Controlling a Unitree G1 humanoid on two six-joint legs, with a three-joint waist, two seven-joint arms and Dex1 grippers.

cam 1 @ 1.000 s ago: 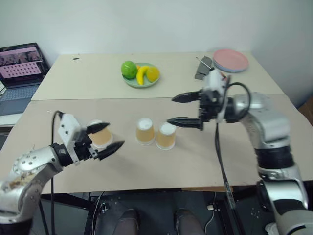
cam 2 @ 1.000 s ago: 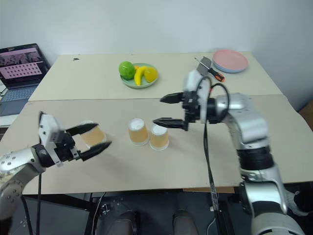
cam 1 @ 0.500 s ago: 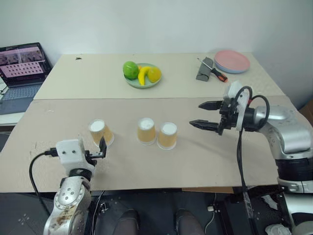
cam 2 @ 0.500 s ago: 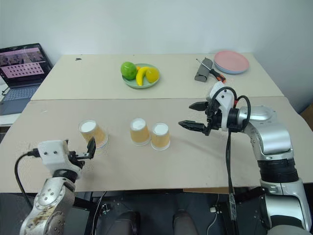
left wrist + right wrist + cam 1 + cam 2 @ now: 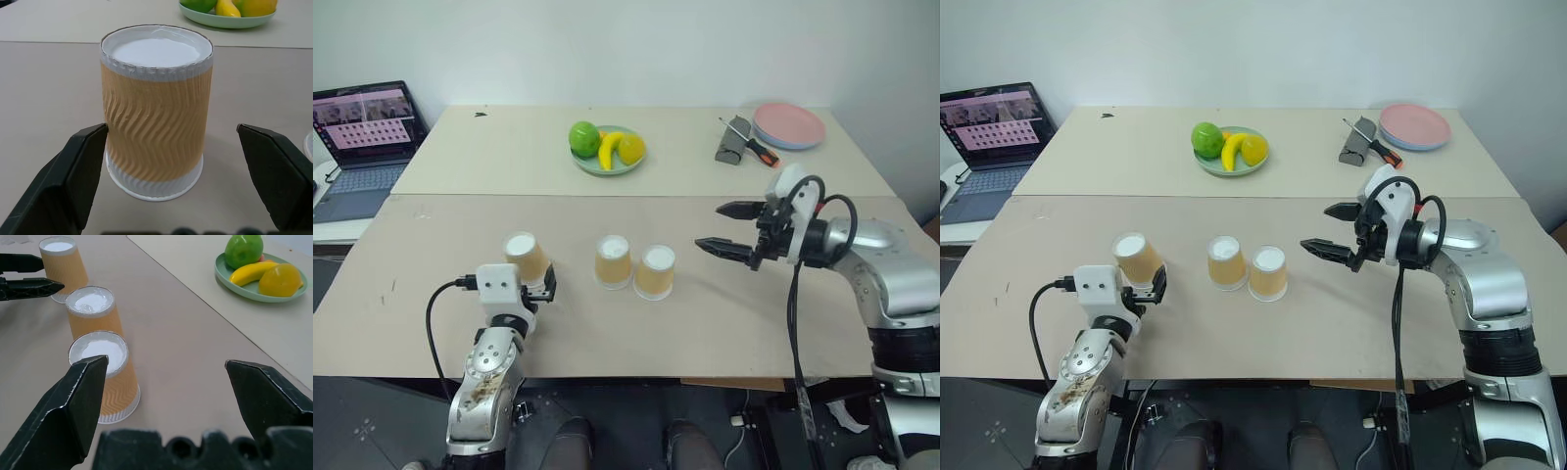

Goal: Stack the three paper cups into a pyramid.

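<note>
Three cups stand upside down on the bench (image 5: 724,323), none stacked. I take the middle cup (image 5: 612,260) as my landmark. The right cup (image 5: 655,271) stands just beside it on its right and a little nearer me; I cannot tell if they touch. The left cup (image 5: 527,258) stands apart, to its left.

My left tool (image 5: 536,289) sits low at the left cup, its fingers (image 5: 73,176) spread wide on either side of the cup's lower half and clear of it, gripping nothing.

My right tool (image 5: 729,226) hovers above the bench to the right of the right cup, pointing toward the cups, fingers (image 5: 68,411) wide apart and empty.

Beyond the middle cup, a green plate (image 5: 607,164) holds fruit.
</note>
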